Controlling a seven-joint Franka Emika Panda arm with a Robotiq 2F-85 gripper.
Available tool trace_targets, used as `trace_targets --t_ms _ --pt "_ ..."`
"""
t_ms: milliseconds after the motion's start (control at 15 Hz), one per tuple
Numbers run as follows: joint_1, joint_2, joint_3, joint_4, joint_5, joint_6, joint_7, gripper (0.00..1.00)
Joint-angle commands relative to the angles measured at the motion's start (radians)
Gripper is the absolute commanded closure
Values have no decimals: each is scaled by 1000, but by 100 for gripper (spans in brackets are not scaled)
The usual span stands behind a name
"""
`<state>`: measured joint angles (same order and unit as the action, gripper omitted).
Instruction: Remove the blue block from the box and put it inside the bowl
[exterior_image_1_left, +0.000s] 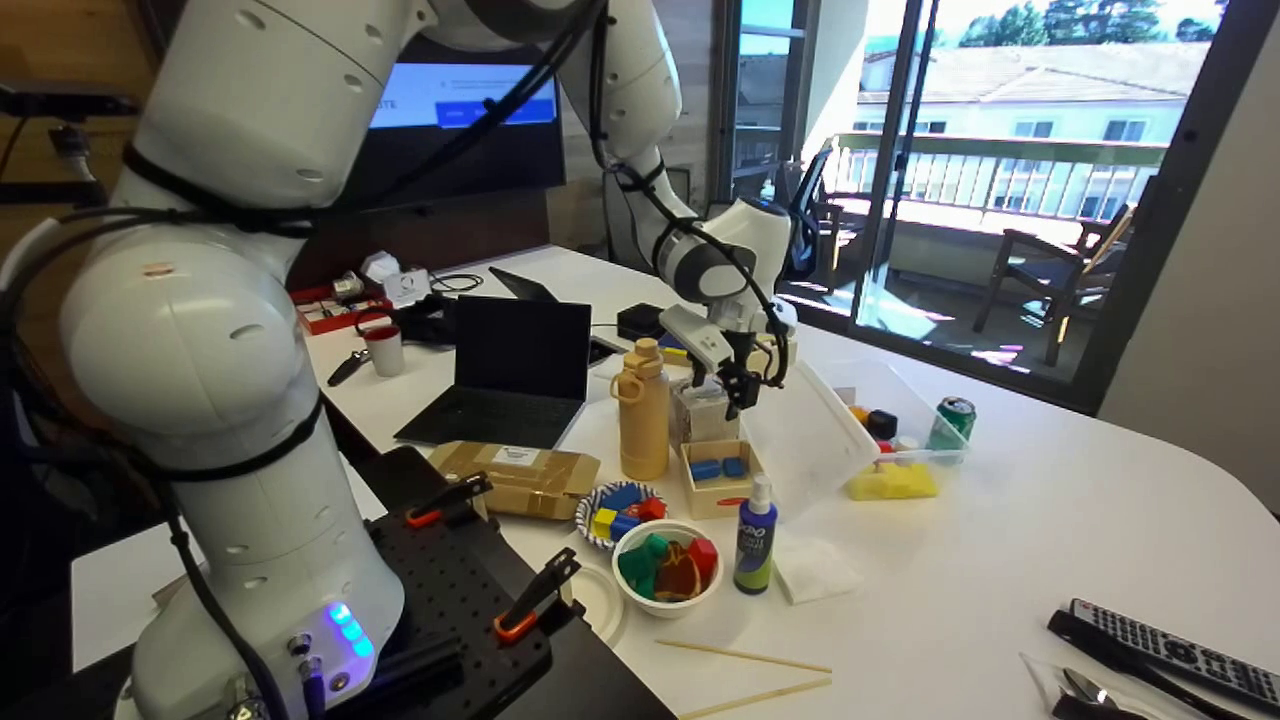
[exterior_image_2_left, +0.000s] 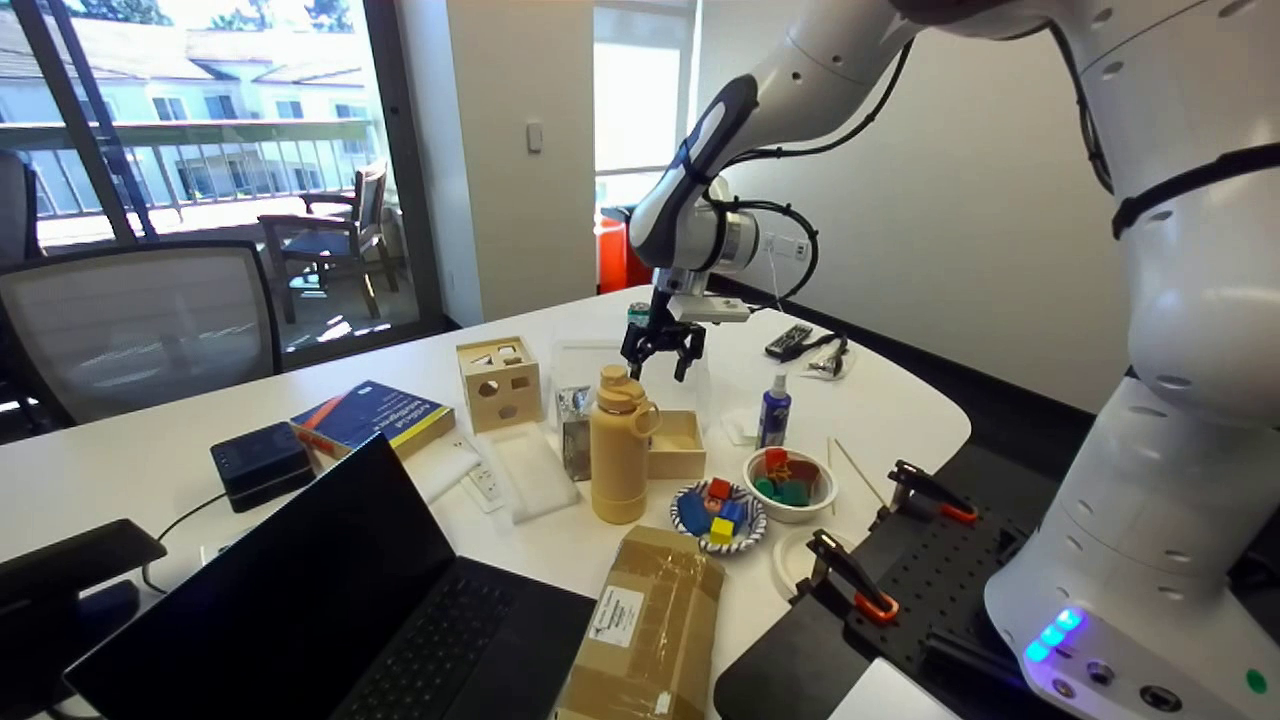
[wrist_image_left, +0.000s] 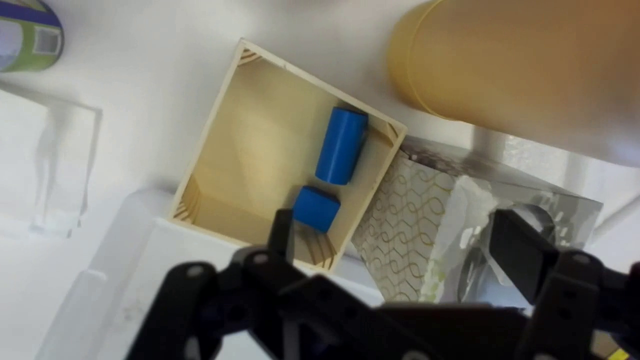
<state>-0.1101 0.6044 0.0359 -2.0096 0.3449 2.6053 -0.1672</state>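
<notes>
The tan open-topped box (exterior_image_1_left: 706, 503) stands on the table; it also shows in an exterior view (exterior_image_2_left: 680, 463) and the wrist view (wrist_image_left: 250, 135). Inside it, the small blue block (wrist_image_left: 316, 209) lies near one corner, beside a larger blue cylinder (wrist_image_left: 342, 145). In an exterior view the blue block (exterior_image_1_left: 735, 467) shows too; from the opposite camera the box's contents are hidden. My gripper (wrist_image_left: 402, 232) is open and empty, above the table near the box; one finger overlaps the box corner in the wrist view. A white bowl (exterior_image_1_left: 668, 605) and a patterned bowl (exterior_image_1_left: 590, 535) hold coloured blocks.
A tall tan bottle (exterior_image_1_left: 644, 420) and a patterned package (wrist_image_left: 405, 215) stand close to the box. A spray bottle (exterior_image_1_left: 756, 545) is near the white bowl. A clear plastic lid (exterior_image_1_left: 810, 430) leans by a bin (exterior_image_1_left: 915, 395). A cardboard package (exterior_image_1_left: 520, 480) and laptop (exterior_image_1_left: 520, 350) lie nearby.
</notes>
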Motion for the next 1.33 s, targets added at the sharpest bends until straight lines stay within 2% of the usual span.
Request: trace_targets --t_ms 0,667,1267 --pt "-1 96 -10 77 -24 7 106 0" --pt "18 270 -51 192 -43 -10 288 0" --pt "27 385 -58 313 -61 -48 346 0"
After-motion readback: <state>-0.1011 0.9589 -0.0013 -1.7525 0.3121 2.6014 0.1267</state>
